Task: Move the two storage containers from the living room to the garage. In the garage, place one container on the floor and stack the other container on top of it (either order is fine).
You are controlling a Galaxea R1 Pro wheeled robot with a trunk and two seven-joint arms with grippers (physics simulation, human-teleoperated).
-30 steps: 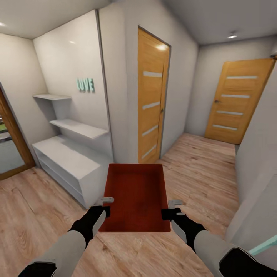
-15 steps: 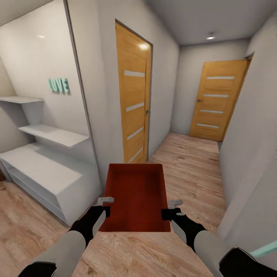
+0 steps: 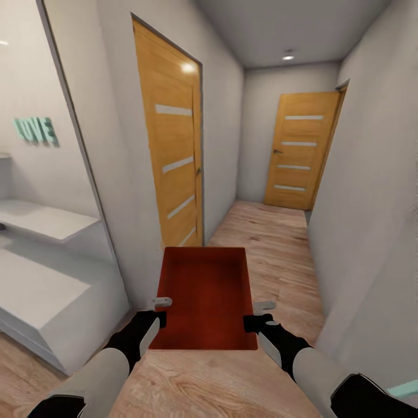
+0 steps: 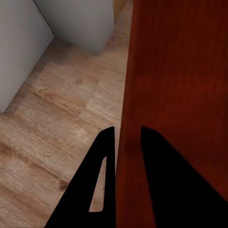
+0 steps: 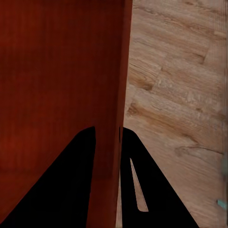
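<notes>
One orange-red storage container is held level in front of me above the light wood-plank floor of a hallway. My left gripper is shut on its left wall, and the left wrist view shows the wall pinched between the two black fingers. On the opposite side my right gripper is shut on the right wall, with one finger inside the box and one outside. The container is empty.
A narrow corridor runs ahead with wood-plank flooring. A wooden door is on the left wall and another closes the far end. White shelving and a teal LOVE sign are at left. A grey wall is close on the right.
The whole view has swung to the right: the shelving and LOVE sign slid toward the left edge and the corridor now lies straight ahead. Both grippers and the container keep the same pose.
</notes>
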